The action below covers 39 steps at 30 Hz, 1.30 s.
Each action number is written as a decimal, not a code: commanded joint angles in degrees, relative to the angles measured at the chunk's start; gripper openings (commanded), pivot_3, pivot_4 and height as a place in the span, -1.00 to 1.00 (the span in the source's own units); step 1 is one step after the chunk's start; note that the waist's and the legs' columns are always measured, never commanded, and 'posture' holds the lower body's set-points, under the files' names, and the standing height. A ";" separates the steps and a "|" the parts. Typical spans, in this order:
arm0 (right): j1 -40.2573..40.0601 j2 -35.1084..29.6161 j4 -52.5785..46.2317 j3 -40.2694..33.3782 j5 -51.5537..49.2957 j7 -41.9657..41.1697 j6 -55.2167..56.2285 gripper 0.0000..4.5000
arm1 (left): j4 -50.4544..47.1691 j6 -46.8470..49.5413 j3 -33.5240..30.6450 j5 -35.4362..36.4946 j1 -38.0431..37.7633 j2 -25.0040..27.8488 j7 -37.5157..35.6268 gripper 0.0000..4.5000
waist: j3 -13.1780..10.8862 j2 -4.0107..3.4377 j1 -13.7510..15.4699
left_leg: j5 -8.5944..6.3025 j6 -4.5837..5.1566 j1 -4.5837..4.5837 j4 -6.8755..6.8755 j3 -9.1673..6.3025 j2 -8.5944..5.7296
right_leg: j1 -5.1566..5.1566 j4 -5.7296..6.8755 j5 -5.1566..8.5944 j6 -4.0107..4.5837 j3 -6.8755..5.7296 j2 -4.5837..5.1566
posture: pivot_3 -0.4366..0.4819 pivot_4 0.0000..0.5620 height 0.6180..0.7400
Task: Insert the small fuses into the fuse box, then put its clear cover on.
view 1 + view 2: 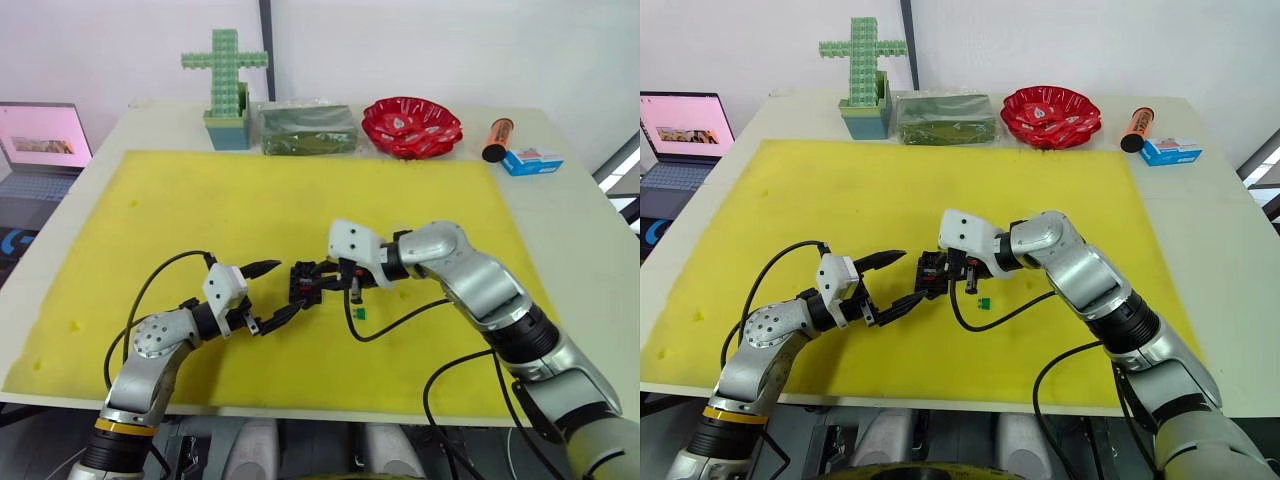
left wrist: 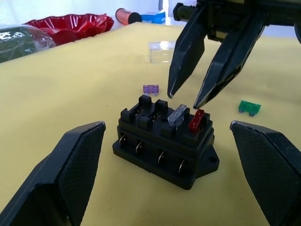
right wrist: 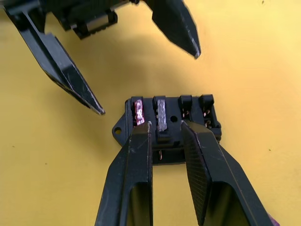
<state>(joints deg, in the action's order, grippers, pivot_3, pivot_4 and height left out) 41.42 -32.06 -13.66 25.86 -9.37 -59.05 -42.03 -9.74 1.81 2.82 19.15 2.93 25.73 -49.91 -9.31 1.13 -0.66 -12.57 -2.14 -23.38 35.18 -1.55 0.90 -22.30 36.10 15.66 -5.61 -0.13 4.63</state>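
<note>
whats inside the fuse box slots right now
The fuse box holds the grey-white fuse and the red fuse side by side; two slots look empty. Their depths are hidden.

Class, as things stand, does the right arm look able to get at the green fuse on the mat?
Probably yes: the green fuse lies bare on the yellow mat just beside the right gripper, with nothing over it.

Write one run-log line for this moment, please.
red, grey fuses in fuse box | green fuse, purple fuse, clear cover on mat | left gripper open, right nearly closed
</note>
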 commanded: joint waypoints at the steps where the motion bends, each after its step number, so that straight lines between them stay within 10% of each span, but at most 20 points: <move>1: 1.80 0.64 -0.18 -2.53 -1.38 -0.23 0.63 -0.52 | -1.40 -0.58 0.19 -0.15 0.52 0.26 -0.01 1.00 | 0.00 0.00 0.03 | 0.00 0.00 0.00 0.00 0.00 0.00 | 0.00 0.00 0.00 0.00 0.00 0.00 | -0.05 -0.47 1.00; 6: 1.59 1.77 0.21 -2.33 -1.59 0.55 0.86 -0.99 | -1.15 -0.48 0.29 -0.19 0.97 0.08 0.10 1.00 | 0.00 0.00 0.01 | 0.00 0.00 0.00 0.00 0.00 0.00 | 0.00 0.00 0.00 0.00 0.00 0.00 | -0.05 -0.47 1.00; 39: -2.27 1.04 6.01 5.10 5.81 -0.50 8.16 -0.99 | -1.71 -1.22 0.58 -0.77 -0.52 0.13 0.23 1.00 | 0.04 0.00 0.04 | 0.00 0.00 0.05 0.00 0.00 0.00 | 0.06 0.00 0.00 0.00 0.00 0.00 | -0.05 -0.47 1.00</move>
<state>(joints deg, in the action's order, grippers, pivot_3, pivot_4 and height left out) 39.81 -30.27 -9.67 28.20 -5.88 -58.91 -33.69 -9.74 1.72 3.70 18.13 2.46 25.63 -49.64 -9.27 1.13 -0.62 -12.57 -2.14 -23.33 35.19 -1.55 0.90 -22.23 36.11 15.66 -5.61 -0.13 4.63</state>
